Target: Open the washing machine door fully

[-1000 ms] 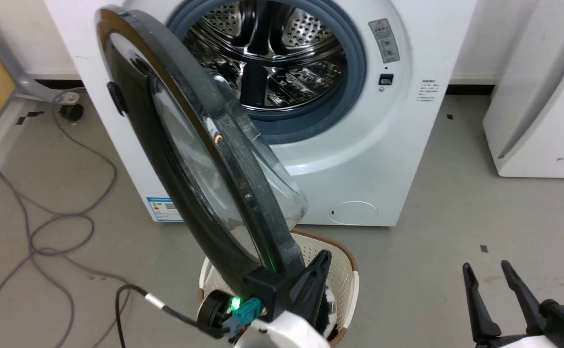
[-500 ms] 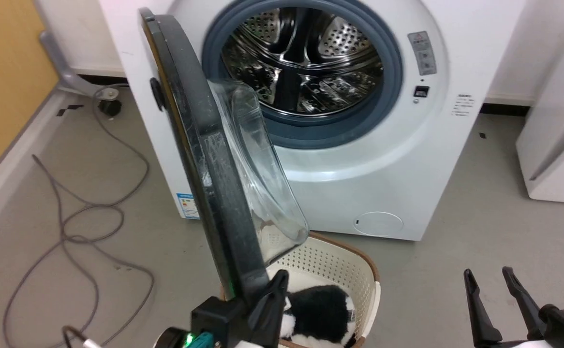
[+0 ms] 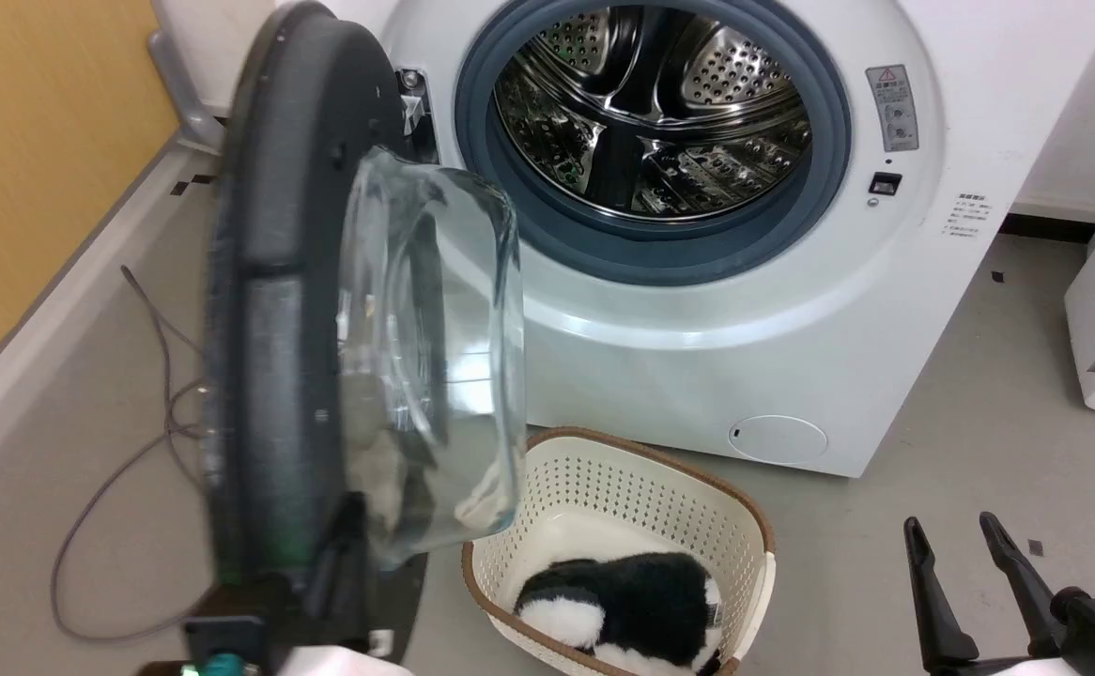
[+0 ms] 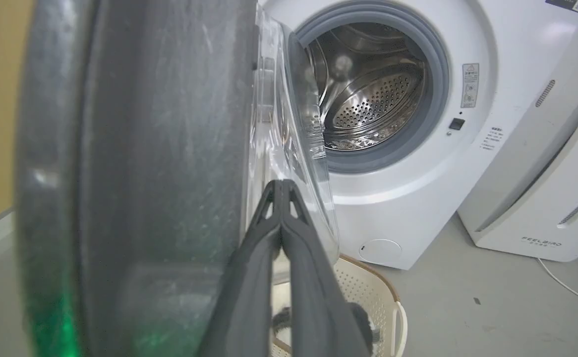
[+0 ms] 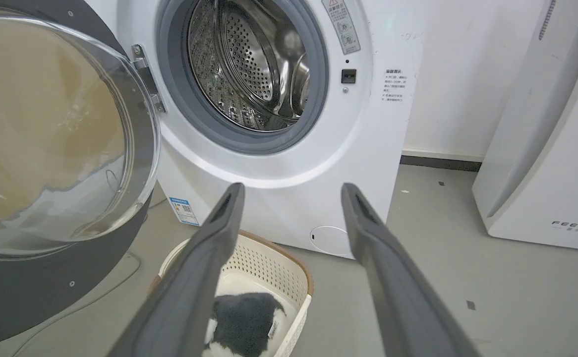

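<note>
You have a cream perforated basket (image 3: 604, 488) with a brown rim standing on the grey floor (image 3: 933, 422); inside it lies a black-and-white furry bundle (image 3: 641, 591), towards the near side; to your left a thin grey cable (image 3: 55, 582) loops loose over the floor; beyond it a pale skirting board (image 3: 50, 347) runs below a yellow wall (image 3: 31, 141); on your right stands a white appliance (image 4: 542, 188) lettered FEELBAIR low on its front; a white cord (image 4: 566, 290) trails on the floor beside it.
</note>
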Controlling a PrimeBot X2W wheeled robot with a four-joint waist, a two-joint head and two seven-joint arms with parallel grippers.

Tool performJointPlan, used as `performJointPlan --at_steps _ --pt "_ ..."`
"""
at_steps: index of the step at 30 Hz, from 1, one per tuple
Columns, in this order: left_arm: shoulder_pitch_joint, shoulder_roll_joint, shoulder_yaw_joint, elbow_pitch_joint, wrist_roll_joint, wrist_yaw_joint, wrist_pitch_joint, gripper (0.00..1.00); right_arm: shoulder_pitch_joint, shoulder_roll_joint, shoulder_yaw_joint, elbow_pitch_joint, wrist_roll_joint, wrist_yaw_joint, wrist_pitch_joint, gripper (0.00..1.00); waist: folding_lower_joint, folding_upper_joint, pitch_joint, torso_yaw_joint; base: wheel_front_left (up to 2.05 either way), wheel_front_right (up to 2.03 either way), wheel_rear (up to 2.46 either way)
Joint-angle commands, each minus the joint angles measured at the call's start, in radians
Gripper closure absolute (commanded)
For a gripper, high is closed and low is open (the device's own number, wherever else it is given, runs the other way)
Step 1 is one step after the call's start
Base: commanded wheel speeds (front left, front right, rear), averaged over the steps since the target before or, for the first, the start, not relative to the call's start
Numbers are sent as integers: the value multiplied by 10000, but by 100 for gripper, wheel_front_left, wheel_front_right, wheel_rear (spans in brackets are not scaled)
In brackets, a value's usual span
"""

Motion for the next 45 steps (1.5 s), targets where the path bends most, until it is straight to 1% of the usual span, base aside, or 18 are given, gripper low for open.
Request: performJointPlan --at_steps 1,5,9,15,20,24,26,27,33,36,38,40,44,45 --pt "137 125 269 59 -40 118 -131 100 67 41 -3 -45 -34 50 18 0 0 0 27 25 0 0 0" --pt "175 446 1187 266 -242 290 -486 100 48 41 4 -77 -36 50 47 0 0 0 90 60 0 0 0" --pt "94 757 2147 686 -691 214 -892 100 8 41 3 -136 -43 50 84 0 0 0 215 53 0 0 0" --pt "-418 1146 3390 1598 -1630 -351 -1470 100 -157 41 -51 -193 -95 50 147 0 0 0 476 24 0 0 0" --pt "-1027 1560 4332 3085 -2402 -1043 -1976 100 -316 41 -153 -147 -12 50 130 0 0 0 651 -49 0 0 0" --pt "-1538 1843 4808 4293 -2817 -1503 -2273 100 -413 41 -182 -110 -24 50 94 0 0 0 782 -152 0 0 0" --pt "-1762 1968 4918 4821 -2892 -1636 -2364 100 -453 41 -223 -71 -28 50 80 0 0 0 822 -197 0 0 0" --pt "-2073 2144 5133 5570 -3004 -1783 -2551 100 -501 41 -356 -19 9 50 33 0 0 0 838 -260 0 0 0" --pt "-2444 2439 5594 7069 -3185 -2109 -3098 100 -516 41 -388 86 24 50 7 0 0 0 749 -377 0 0 0" --pt "-2399 2419 5663 7502 -3143 -2238 -3328 100 -500 41 -341 136 12 50 2 0 0 0 657 -462 0 0 0" --pt "-2222 2264 5677 7533 -3077 -2255 -3455 100 -477 41 -293 174 -39 50 -11 0 0 0 564 -540 0 0 0" --pt "-1882 1983 5763 7335 -3076 -2220 -3544 100 -437 41 -264 200 -211 50 -11 0 0 0 464 -620 0 0 0" --pt "-846 1327 5773 6454 -2851 -2016 -3628 100 -314 41 -285 225 -233 50 -15 0 0 0 284 -712 0 0 0" --pt "-846 1327 5773 6454 -2851 -2016 -3628 100 -314 41 -285 225 -233 50 -15 0 0 0 284 -712 0 0 0"
